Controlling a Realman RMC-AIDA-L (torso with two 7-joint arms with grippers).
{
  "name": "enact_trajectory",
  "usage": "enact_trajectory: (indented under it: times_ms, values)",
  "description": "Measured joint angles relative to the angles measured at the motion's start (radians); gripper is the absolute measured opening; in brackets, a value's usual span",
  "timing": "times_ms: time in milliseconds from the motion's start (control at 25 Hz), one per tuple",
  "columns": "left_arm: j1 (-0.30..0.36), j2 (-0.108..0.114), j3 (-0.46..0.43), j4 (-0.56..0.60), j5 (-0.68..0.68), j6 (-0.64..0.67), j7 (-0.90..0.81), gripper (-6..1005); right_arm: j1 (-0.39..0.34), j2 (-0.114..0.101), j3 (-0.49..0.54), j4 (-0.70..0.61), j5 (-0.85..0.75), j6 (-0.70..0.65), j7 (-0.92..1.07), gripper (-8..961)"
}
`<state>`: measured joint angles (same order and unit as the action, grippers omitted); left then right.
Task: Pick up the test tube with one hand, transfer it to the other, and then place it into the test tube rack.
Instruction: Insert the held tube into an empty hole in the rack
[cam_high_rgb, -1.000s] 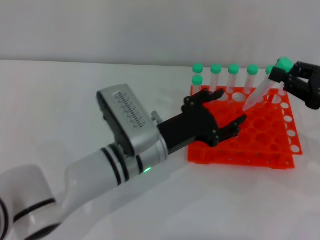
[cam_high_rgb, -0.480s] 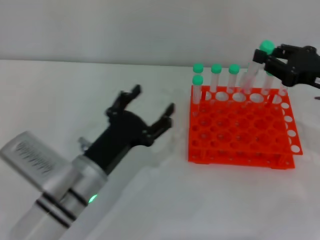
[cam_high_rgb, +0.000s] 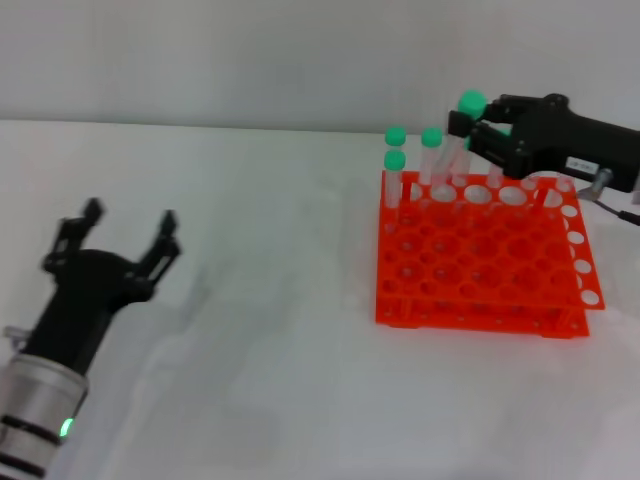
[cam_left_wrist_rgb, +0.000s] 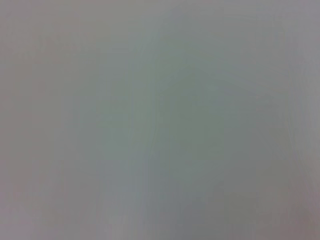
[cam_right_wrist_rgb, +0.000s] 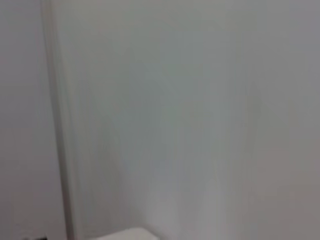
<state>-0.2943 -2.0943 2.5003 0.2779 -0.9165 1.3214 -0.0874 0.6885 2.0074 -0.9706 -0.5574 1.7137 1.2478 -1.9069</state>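
In the head view the orange-red test tube rack (cam_high_rgb: 480, 262) stands at the right of the white table. My right gripper (cam_high_rgb: 478, 132), black with a white label, is shut on the test tube (cam_high_rgb: 455, 148) just below its green cap. The tube hangs nearly upright with its tip at the rack's back row. My left gripper (cam_high_rgb: 125, 236), on the white banded arm, is open and empty at the far left, well away from the rack. The left wrist view shows only blank grey surface; the right one also shows an upright edge and a bit of something white at the bottom.
Green-capped tubes stand in the rack's back row and left column, at its back left corner (cam_high_rgb: 396, 165) (cam_high_rgb: 431, 150). Others in the back row are hidden behind my right gripper. A grey cable (cam_high_rgb: 615, 208) trails off the right gripper.
My left arm has pulled back from the rack to the far left, fingers still open. My right gripper has carried the tube leftward along the back row and tipped it nearly upright.
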Motion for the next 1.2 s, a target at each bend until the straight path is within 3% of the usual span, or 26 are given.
enact_trajectory:
  times_ms: [440, 1200]
  values:
    - [0.035, 0.001, -0.001, -0.035, -0.123, 0.01, -0.004, 888, 0.068, 0.004, -0.131, 0.004, 0.001, -0.164, 0.023, 273]
    - [0.019, 0.001, 0.001, -0.032, -0.125, -0.004, -0.017, 887, 0.083, 0.0, -0.159, 0.01, -0.038, -0.25, 0.087, 282]
